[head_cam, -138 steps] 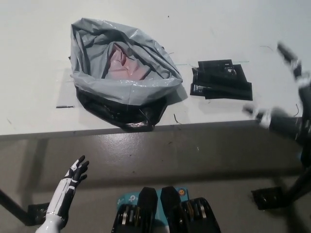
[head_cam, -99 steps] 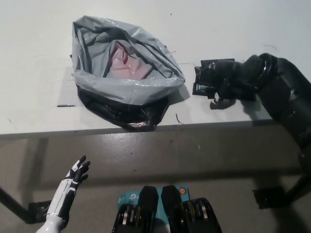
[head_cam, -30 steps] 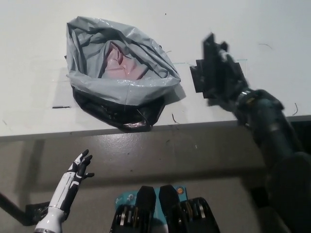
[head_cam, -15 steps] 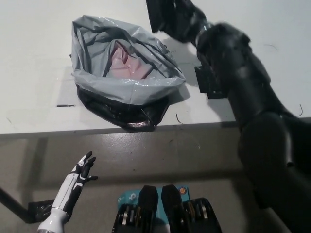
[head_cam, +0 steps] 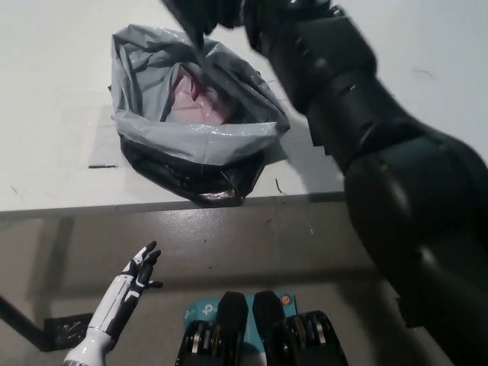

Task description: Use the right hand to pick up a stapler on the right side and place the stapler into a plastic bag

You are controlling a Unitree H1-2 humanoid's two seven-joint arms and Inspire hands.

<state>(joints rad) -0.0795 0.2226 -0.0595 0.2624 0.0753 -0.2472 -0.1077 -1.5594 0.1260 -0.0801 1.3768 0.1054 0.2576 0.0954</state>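
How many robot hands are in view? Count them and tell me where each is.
2. The white left hand hangs open at lower left, below the table edge. The black right hand, blurred, is at the top, over the grey plastic bag.

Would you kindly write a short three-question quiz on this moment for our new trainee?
1. True or false: the white left hand is resting on the table.
2. Multiple choice: the black right hand is above
A. the far rim of the plastic bag
B. the floor in front of the table
C. the left hand
3. Fill in: the material showing inside the bag is ___ in colour.

Key:
1. False; it hangs open below the table's near edge, at the lower left.
2. A
3. pink
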